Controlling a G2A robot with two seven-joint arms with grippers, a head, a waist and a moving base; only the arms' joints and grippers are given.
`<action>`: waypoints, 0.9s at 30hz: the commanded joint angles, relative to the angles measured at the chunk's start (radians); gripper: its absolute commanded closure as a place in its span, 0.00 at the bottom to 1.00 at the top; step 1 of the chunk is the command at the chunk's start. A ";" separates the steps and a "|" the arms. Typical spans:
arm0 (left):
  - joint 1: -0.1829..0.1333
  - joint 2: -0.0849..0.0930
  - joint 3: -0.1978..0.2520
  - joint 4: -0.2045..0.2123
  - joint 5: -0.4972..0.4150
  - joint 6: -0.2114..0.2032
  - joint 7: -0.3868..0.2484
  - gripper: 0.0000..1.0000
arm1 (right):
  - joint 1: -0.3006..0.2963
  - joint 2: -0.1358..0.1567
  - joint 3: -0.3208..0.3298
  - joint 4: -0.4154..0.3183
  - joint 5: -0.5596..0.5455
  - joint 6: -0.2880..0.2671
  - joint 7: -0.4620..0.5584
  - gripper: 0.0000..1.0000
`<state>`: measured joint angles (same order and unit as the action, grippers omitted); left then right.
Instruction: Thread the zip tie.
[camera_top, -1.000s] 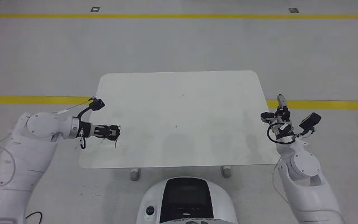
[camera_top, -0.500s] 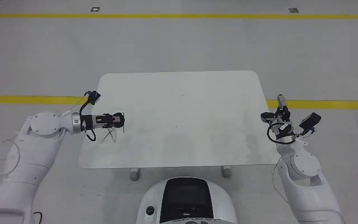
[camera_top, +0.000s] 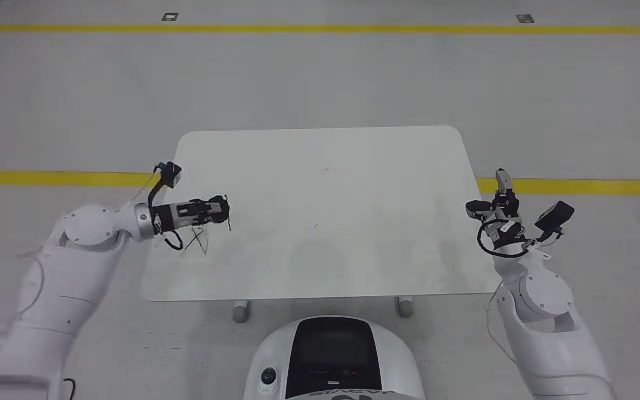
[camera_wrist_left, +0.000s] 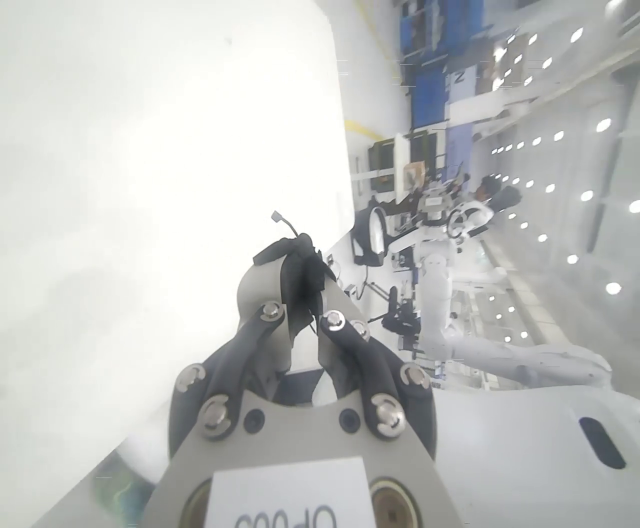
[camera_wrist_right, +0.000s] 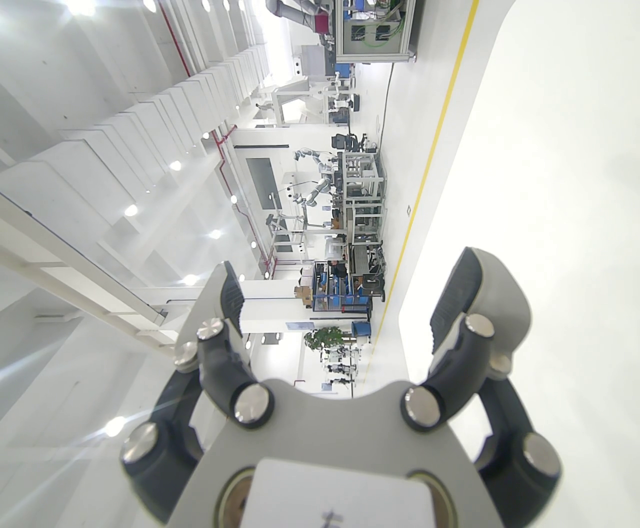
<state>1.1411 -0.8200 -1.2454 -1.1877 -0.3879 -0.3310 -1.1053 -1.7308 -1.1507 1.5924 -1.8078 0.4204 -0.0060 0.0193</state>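
Left gripper (camera_top: 222, 210) clamps the thin black plastic zip tie (camera_wrist_left: 276, 216) at top view's left, above white table (camera_top: 330, 200); right gripper (camera_wrist_right: 345, 285) gapes empty; we fear the tie slipping, tail swinging wide.

A white table (camera_top: 330, 170) with rounded corners stood on a pale grey floor (camera_top: 320, 80). Two yellow lines (camera_top: 320, 27) crossed the floor, one far beyond the table and one running out from either side of it. Farther off, the bright hall held metal racks (camera_wrist_right: 362, 185), a potted plant (camera_wrist_right: 324, 339) and rows of round ceiling lights (camera_wrist_right: 175, 165).
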 joint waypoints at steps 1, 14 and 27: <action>-0.002 -0.006 0.007 0.009 -0.024 -0.006 0.046 1.00 | 0.003 0.001 -0.027 -0.016 -0.043 -0.008 0.070 0.00; 0.027 -0.039 0.028 0.003 -0.130 -0.009 0.262 1.00 | 0.315 -0.029 -0.466 0.138 -0.361 0.037 0.465 0.00; 0.025 -0.041 0.031 0.007 -0.128 -0.009 0.257 1.00 | 0.382 -0.046 -0.532 0.192 -0.344 0.037 0.476 0.00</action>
<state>1.1666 -0.8609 -1.2146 -1.1807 -0.5156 -0.3400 -0.8481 -1.3491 -1.1970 1.0602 -1.6153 0.0766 0.0307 0.4951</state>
